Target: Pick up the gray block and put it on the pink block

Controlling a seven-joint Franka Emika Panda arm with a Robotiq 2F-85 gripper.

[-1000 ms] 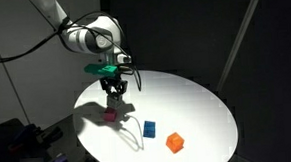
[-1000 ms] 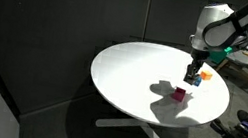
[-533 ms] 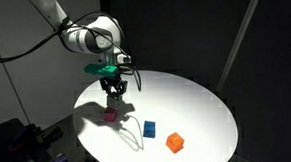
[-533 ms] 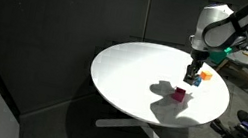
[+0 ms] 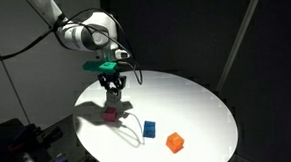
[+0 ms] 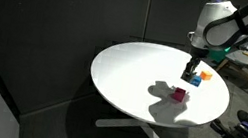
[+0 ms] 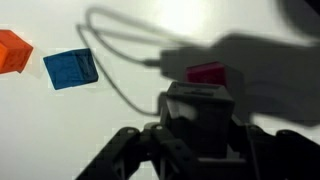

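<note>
My gripper hangs over the white round table, straight above the pink block. In the wrist view the jaws are shut on the gray block, which fills the lower middle. The pink block shows just beyond it, in the gripper's shadow. In an exterior view the gripper is a short way above the pink block, with a gap between them.
A blue cube and an orange cube lie on the table near its front edge; both show in the wrist view, blue and orange. A thin cable's shadow crosses the tabletop. The surroundings are dark.
The gripper with the gray block has risen slightly above the pink block. The cubes on the table have not moved.
</note>
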